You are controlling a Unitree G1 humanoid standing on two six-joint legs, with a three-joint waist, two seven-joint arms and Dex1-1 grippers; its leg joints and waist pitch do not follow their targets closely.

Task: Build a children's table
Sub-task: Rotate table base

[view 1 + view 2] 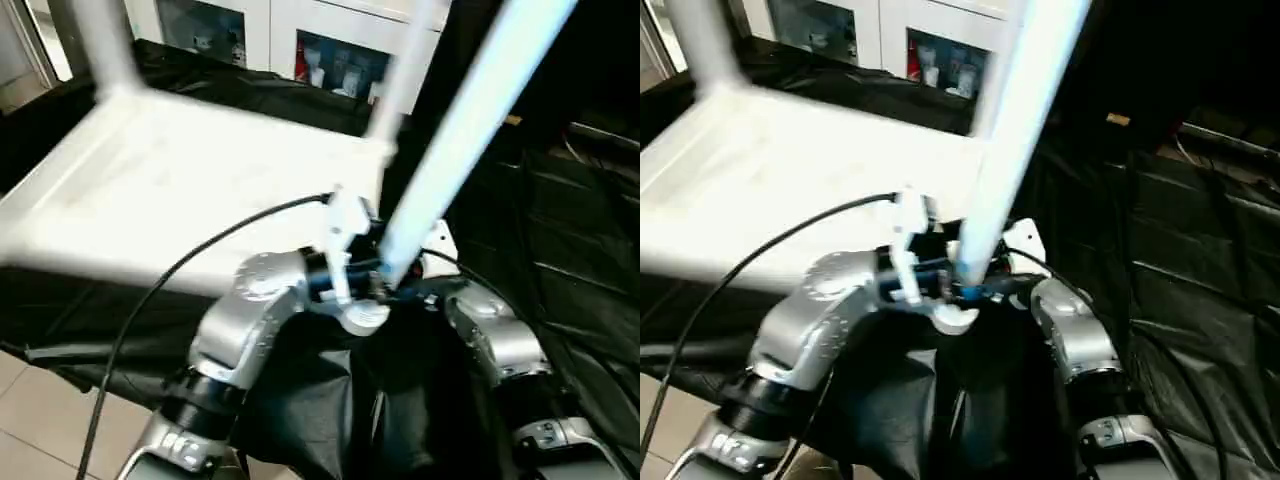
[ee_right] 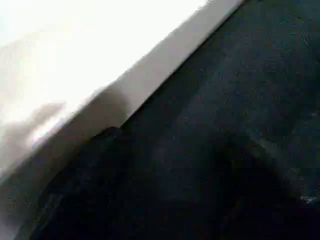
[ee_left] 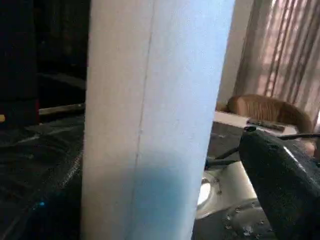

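Observation:
The white tabletop [image 1: 180, 190] lies underside up on black cloth. One white leg [image 1: 105, 45] stands in its far left corner and another leg [image 1: 405, 70] in its far right corner. A third long white leg [image 1: 470, 120] slants up and to the right from its near right corner. My left gripper [image 1: 375, 275] is shut on the low end of that leg. In the left wrist view the leg [image 3: 150, 115] runs close beside a black finger [image 3: 280, 185]. My right gripper [image 1: 430, 290] sits just right of the leg's base. The right wrist view shows the tabletop's rim [image 2: 75, 60].
Black cloth [image 1: 560, 230] covers the work surface and drapes over its near edge. A white glass-door cabinet [image 1: 330, 55] stands behind the tabletop. Tiled floor [image 1: 40, 400] shows at the lower left. A black cable [image 1: 170, 270] runs along my left forearm.

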